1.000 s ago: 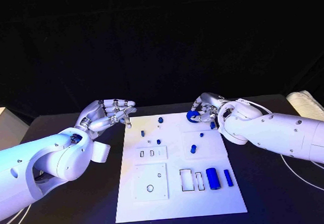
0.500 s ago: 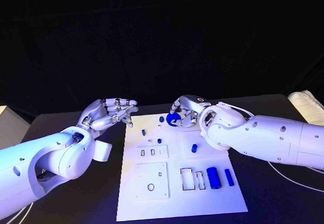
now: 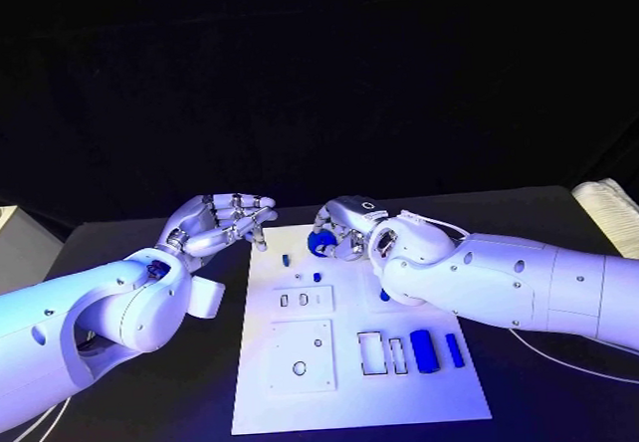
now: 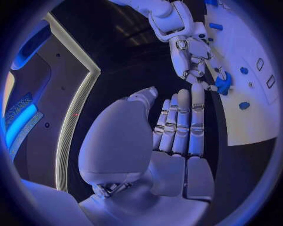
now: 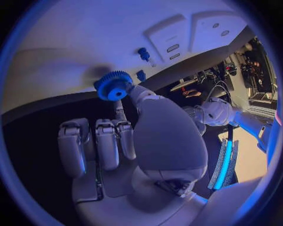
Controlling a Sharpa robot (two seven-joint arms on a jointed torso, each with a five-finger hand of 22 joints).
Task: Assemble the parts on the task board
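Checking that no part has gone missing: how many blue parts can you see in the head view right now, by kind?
Blue gear, pinched in the right hand: 1
Long blue cylinders, lying on the task board: 2
Small blue pieces: 3
Total: 6 showing; the right arm covers part of the board, so more may lie under it.

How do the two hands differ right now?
The right hand pinches a blue gear over the task board's far end; the left hand holds nothing, its fingers apart. The right hand is above the board, the left just off its left edge. Both are raised off the table.
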